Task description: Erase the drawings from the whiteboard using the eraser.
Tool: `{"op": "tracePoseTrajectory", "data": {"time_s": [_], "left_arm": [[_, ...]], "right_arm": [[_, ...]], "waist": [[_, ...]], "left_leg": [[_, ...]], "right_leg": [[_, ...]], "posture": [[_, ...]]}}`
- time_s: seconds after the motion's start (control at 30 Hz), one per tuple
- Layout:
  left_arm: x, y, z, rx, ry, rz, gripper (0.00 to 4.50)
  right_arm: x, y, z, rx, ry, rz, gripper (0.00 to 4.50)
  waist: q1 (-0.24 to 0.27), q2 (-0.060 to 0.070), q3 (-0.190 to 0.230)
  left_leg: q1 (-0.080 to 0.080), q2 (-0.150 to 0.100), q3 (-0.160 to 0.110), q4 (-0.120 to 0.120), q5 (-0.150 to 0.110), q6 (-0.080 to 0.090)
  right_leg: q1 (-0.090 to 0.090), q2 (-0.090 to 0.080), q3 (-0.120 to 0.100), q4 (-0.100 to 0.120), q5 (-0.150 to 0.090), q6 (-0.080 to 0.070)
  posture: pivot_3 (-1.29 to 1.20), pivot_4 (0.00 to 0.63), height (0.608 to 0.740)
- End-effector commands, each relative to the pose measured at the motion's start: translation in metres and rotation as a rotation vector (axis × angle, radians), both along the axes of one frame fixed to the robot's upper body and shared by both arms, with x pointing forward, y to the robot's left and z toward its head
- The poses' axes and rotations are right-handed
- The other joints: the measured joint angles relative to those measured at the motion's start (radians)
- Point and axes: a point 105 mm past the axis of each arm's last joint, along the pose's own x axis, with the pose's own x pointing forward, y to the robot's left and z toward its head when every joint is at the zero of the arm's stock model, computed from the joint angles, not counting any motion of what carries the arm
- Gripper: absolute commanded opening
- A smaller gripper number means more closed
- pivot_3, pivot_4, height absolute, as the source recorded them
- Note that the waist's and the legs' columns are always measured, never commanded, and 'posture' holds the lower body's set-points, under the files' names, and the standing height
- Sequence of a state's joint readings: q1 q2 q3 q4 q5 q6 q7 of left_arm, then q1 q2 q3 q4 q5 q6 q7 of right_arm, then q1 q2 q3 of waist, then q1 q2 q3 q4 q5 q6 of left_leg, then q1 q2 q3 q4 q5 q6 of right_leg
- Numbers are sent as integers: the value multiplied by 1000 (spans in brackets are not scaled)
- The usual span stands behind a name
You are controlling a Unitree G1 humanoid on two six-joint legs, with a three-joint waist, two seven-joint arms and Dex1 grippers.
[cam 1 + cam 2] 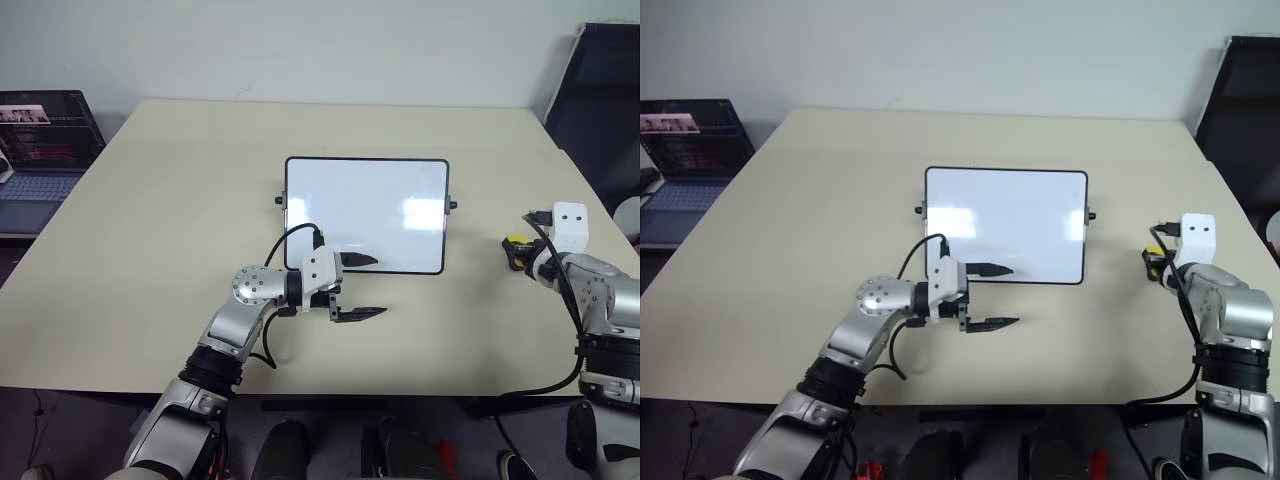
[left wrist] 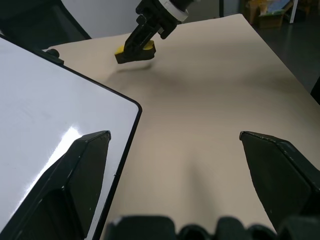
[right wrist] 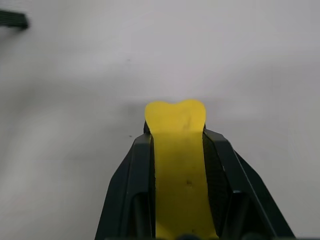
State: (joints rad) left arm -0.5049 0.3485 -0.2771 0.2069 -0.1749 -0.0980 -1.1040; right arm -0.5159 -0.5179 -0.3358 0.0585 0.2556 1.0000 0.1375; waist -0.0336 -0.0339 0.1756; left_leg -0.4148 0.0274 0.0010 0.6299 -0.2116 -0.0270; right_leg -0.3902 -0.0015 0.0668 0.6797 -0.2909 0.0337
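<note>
From the head we look forward and down over the table. Our left wrist camera faces low across it, sharing the whiteboard corner; our right wrist camera looks close along its fingers.

glossy whiteboard, matt beige table, smooth yellow eraser

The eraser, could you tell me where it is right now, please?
The eraser is clamped in the right gripper, held over the table on the robot's right, off the whiteboard's right edge.
</note>
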Motion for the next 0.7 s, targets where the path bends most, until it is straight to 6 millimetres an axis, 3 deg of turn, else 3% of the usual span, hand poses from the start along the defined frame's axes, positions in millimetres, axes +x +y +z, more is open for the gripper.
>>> {"op": "tracePoseTrajectory", "data": {"time_s": [0.03, 0.17, 0.37, 0.7], "left_arm": [[0, -4, 9, -13, -34, -14, 4500], [0, -5, 10, -21, -36, -16, 4500], [-1, -8, 10, -23, -33, -24, 4500], [-4, -7, 8, -20, -26, -22, 4500]], "right_arm": [[-3, -8, 16, -38, -62, -97, 1449], [-4, -7, 13, -29, -76, -169, 1449], [4, 25, 4, 65, -246, -75, 1449], [-4, 23, -4, -67, -346, -2, 1449]], "waist": [[0, 0, 0], [0, 0, 0], [0, 0, 0], [1, 0, 0]], "left_leg": [[0, 0, 0, 0, 0, 0], [0, 0, 0, 0, 0, 0], [0, 0, 0, 0, 0, 0], [0, 0, 0, 0, 0, 0]], "right_leg": [[0, 0, 0, 0, 0, 0], [0, 0, 0, 0, 0, 0], [0, 0, 0, 0, 0, 0], [0, 0, 0, 0, 0, 0]], "posture": [[0, 150, 740], [0, 150, 740], [0, 150, 740], [0, 150, 740]]}}
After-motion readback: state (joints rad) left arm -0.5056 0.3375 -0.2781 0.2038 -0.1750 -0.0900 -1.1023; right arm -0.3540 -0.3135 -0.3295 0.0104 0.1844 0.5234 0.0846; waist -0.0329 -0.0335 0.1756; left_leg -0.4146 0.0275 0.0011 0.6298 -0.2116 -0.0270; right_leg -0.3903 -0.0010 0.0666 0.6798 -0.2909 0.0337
